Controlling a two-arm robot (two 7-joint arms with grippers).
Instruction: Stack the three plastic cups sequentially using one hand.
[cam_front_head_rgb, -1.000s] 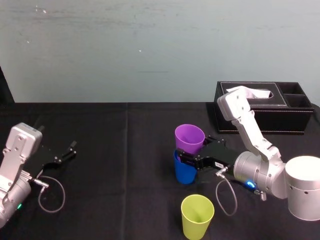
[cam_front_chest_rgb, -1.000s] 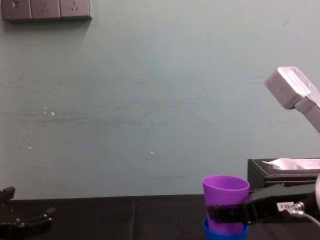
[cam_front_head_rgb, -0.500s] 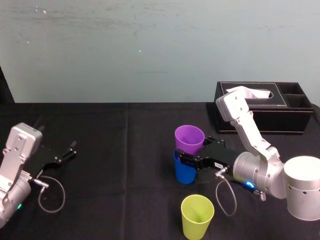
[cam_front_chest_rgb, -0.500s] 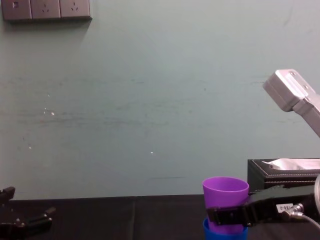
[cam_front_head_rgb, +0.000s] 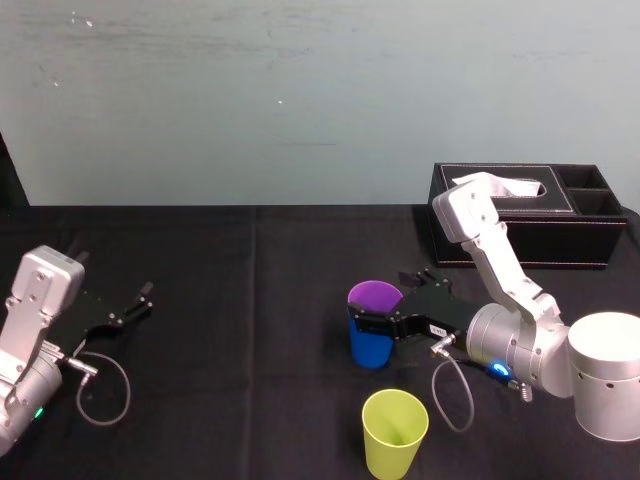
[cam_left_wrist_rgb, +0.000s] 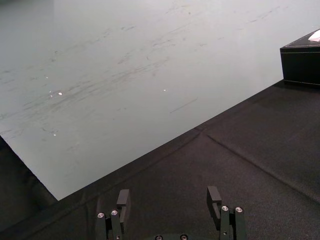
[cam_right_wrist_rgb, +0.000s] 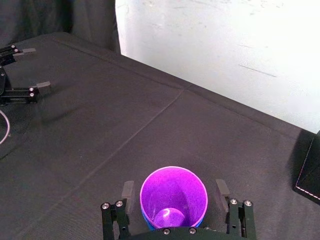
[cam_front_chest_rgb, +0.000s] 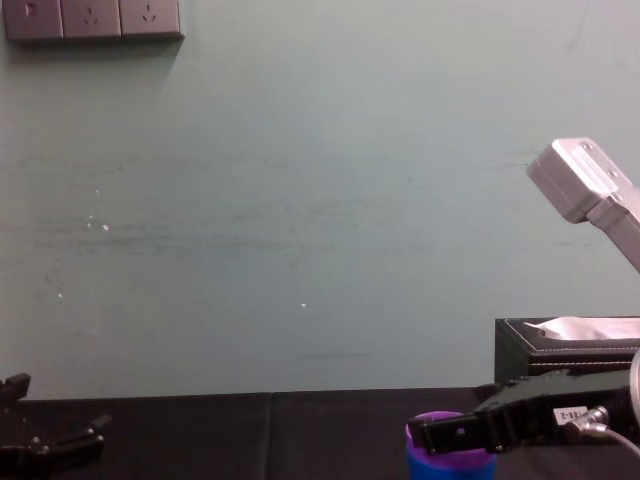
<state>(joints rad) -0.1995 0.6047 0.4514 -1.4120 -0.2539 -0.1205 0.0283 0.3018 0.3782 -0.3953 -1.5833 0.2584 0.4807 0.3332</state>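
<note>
So the purple cup (cam_front_head_rgb: 374, 295) sits nested in the blue cup (cam_front_head_rgb: 368, 345) mid-table. The right gripper (cam_right_wrist_rgb: 175, 189) straddles it with fingers apart, probably so it seats. Yellow cup (cam_front_head_rgb: 394, 432) stands alone nearer the robot. Left gripper (cam_left_wrist_rgb: 168, 195) is parked far left, spread too.

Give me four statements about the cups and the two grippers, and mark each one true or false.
1. The purple cup sits nested inside the blue cup. True.
2. The yellow-green cup is stacked on top of the purple cup. False: it stands upright by itself on the table, nearer the robot than the other two.
3. The right gripper has its jaws clamped on the purple cup. False: the jaws stand open on either side of it, with a gap showing on each side.
4. The left gripper is open and sits at the table's left side, well away from all three cups. True.
</note>
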